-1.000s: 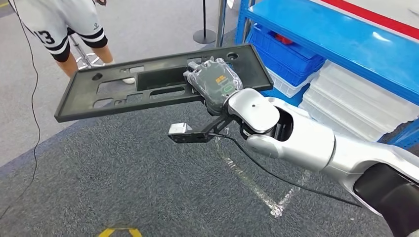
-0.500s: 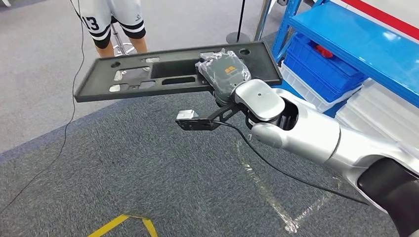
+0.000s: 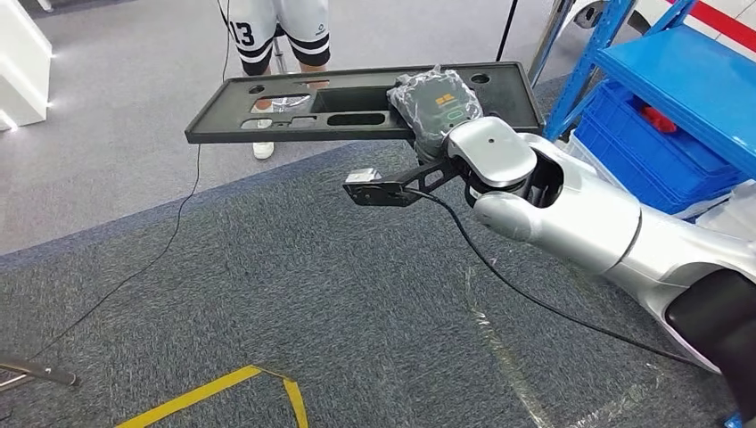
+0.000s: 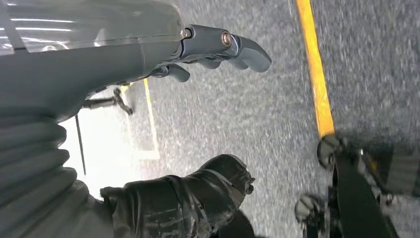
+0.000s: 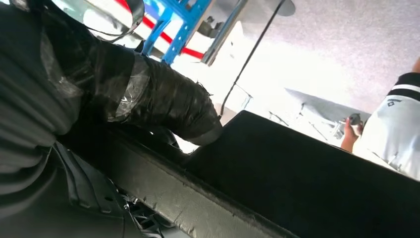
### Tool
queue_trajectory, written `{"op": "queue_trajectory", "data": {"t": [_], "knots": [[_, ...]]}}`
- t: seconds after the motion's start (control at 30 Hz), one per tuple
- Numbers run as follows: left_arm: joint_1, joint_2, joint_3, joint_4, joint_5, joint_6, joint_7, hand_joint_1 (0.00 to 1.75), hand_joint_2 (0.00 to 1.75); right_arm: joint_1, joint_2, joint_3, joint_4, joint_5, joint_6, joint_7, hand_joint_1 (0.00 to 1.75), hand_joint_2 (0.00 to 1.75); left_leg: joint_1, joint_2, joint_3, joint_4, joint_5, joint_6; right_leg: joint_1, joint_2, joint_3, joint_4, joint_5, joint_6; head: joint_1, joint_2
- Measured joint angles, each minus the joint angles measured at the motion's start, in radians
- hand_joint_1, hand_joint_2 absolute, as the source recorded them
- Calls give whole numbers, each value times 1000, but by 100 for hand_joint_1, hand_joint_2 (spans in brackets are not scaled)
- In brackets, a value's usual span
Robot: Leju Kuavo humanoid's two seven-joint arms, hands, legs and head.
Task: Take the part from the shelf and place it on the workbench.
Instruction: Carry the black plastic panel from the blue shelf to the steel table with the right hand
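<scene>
The part (image 3: 294,107) is a long flat black panel with several cut-outs, carried level above the grey carpet in the head view. My right hand (image 3: 434,105), wrapped in clear film, grips it near its right end. In the right wrist view the taped thumb (image 5: 163,101) presses on the panel's dark underside (image 5: 307,183). My left hand (image 4: 213,47) hangs over the carpet, fingers slightly curled and apart from the thumb (image 4: 198,193), holding nothing.
A blue shelf (image 3: 686,76) with blue bins (image 3: 655,152) stands at the right. A person in white shorts (image 3: 276,27) stands just beyond the panel. A black cable (image 3: 134,267) crosses the carpet, yellow floor tape (image 3: 214,392) lies near, and a white cabinet (image 3: 22,62) is far left.
The whole view has swung left: the shelf slid toward the right edge and the person moved toward the middle. My right hand keeps its grip on the panel.
</scene>
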Motion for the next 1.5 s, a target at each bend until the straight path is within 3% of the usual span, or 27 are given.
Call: {"op": "queue_trajectory", "data": {"t": [0.1, 0.17, 0.23, 0.3, 0.33, 0.4, 0.43, 0.5, 0.57, 0.63, 0.67, 0.7, 0.77, 0.8, 0.87, 0.9, 0.97, 1.03, 1.07, 1.13, 1.17, 1.23, 1.3, 1.37, 1.4, 1.43, 1.5], "knots": [[2, 2, 0, 0, 17, -33, 11, 0, 175, -31, -3, 0, 5, -5, 22, 8, 175, 175, -6, -30, -10, 6, 0, 37, -2, -15, -2, 4, -6, 17, 3, 0], [4, 3, 1, 0, 34, -56, 10, 0, 175, -53, -5, 0, 9, -13, 33, 15, 175, 175, -4, -50, -9, -1, 7, 52, -8, 23, -14, 38, -39, 23, 5, 0], [5, 3, 1, 0, 49, -79, 5, 0, 175, -77, -12, 0, 13, -26, 40, 23, 175, 175, -5, -70, -13, -4, 13, 63, -6, 79, -65, 151, -105, 19, 9, 0], [5, 3, 3, 0, 55, -90, 1, 0, 175, -92, -20, 0, 16, -37, 44, 29, 175, 175, -8, -92, -17, -4, 16, 69, -2, 99, -120, 268, -150, 14, 12, 0], [5, 3, 3, 0, 56, -91, 0, 0, 175, -95, -23, 0, 17, -41, 45, 31, 175, 175, -10, -104, -18, -4, 17, 69, 0, 101, -134, 297, -153, 12, 11, 0], [6, 4, 3, 0, 57, -89, -3, 0, 175, -98, -29, 0, 19, -49, 48, 34, 175, 175, -13, -127, -18, -4, 18, 70, 2, 106, -122, 262, -114, 4, 12, 0], [7, 4, 3, 0, 57, -88, -6, 0, 175, -101, -32, 0, 20, -53, 51, 34, 175, 175, -14, -141, -17, -3, 18, 70, 3, 117, -98, 206, -78, -3, 12, 0], [6, 3, 4, 0, 59, -89, -13, 0, 175, -111, -36, 0, 21, -60, 57, 36, 175, 175, -15, -164, -21, -2, 21, 66, 2, 165, -42, 80, -25, -16, 11, 0], [6, 3, 4, 0, 61, -90, -18, 0, 175, -119, -39, 0, 21, -66, 60, 36, 175, 175, -11, -186, -29, -4, 29, 55, 4, 191, -17, 23, -13, -21, 11, 0], [9, 6, 5, 1, 63, -91, -20, 0, 175, -122, -41, 1, 22, -68, 61, 36, 175, 175, -8, -206, -36, -10, 38, 42, 5, 169, -11, 12, -9, -24, 13, 0], [11, 6, 5, 1, 64, -91, -20, 0, 175, -122, -41, 1, 22, -68, 61, 36, 175, 175, -10, -195, -40, -7, 36, 37, 3, 156, -7, 5, -5, -27, 12, 0], [12, 7, 6, 1, 65, -91, -20, 0, 175, -124, -41, 1, 22, -68, 61, 36, 175, 175, -13, -169, -49, 12, 22, 32, 1, 141, -3, -2, 0, -33, 11, 0], [12, 6, 6, 1, 67, -92, -21, 0, 175, -127, -43, 1, 23, -68, 62, 36, 175, 175, -16, -97, -93, 112, -35, 25, 3, 111, 2, -8, 3, -41, 7, 0], [11, 6, 6, 1, 67, -92, -21, 0, 175, -128, -43, 1, 23, -68, 62, 36, 175, 175, -14, -76, -122, 181, -66, 21, 5, 97, 2, -8, 3, -43, 7, 0], [9, 6, 6, 1, 67, -92, -21, 0, 175, -127, -43, 2, 24, -69, 62, 36, 175, 175, -11, -62, -152, 260, -90, 16, 8, 68, 2, -7, 2, -44, 6, 0], [9, 6, 6, 1, 67, -92, -21, 0, 175, -127, -43, 3, 24, -69, 62, 36, 175, 175, -11, -59, -140, 247, -78, 15, 9, 55, 2, -6, 0, -44, 6, 0], [9, 7, 6, 1, 67, -92, -21, 0, 175, -129, -43, 4, 24, -69, 62, 36, 175, 175, -13, -35, -67, 124, -27, 19, 10, 30, 3, -3, -5, -40, 6, 0], [8, 9, 6, 1, 68, -90, -21, 0, 175, -133, -45, 4, 24, -69, 61, 36, 175, 175, -25, -2, -4, 13, 2, 31, 15, 8, 2, 2, -11, -33, 7, 0], [7, 10, 6, 1, 68, -89, -21, 0, 175, -134, -45, 4, 25, -69, 61, 36, 175, 175, -30, 4, 5, -8, 3, 38, 18, -1, 2, 4, -13, -30, 7, 0], [6, 10, 7, 1, 69, -86, -21, 0, 175, -134, -46, 5, 25, -69, 61, 36, 175, 175, -33, -17, 4, -15, 8, 51, 21, -20, 2, 2, -15, -22, 8, 0], [6, 10, 7, 1, 70, -86, -21, 0, 175, -134, -45, 5, 26, -69, 60, 36, 175, 175, -31, -28, 5, -20, 11, 57, 19, -14, 1, 5, -21, -18, 8, 0], [5, 10, 7, 1, 70, -87, -21, 0, 175, -134, -45, 5, 26, -69, 59, 36, 175, 175, -25, -49, 9, -32, 19, 70, 13, 37, -21, 57, -58, -10, 9, 0], [2, 10, 7, 1, 69, -89, -20, 0, 175, -132, -47, 5, 28, -69, 58, 36, 175, 175, -23, -70, 8, -35, 23, 76, 8, 93, -80, 180, -115, -7, 12, 0], [0, 10, 7, 1, 67, -89, -19, 0, 175, -122, -48, 9, 32, -69, 57, 35, 175, 175, -22, -94, 6, -33, 23, 77, 6, 103, -132, 275, -137, -3, 13, 0], [-1, 10, 7, 1, 67, -88, -19, 0, 175, -117, -48, 11, 33, -69, 57, 35, 175, 175, -21, -107, 6, -31, 23, 77, 2, 104, -135, 272, -121, 0, 13, 0], [0, 10, 7, 1, 66, -87, -17, 0, 175, -114, -48, 13, 35, -69, 56, 34, 175, 175, -19, -120, 5, -28, 22, 75, -2, 106, -121, 233, -89, 4, 13, 0], [-1, 11, 8, 2, 67, -84, -15, 0, 175, -111, -48, 15, 38, -69, 55, 33, 175, 175, -15, -145, -3, -13, 18, 67, -14, 138, -66, 107, -28, 12, 13, 0]]}}
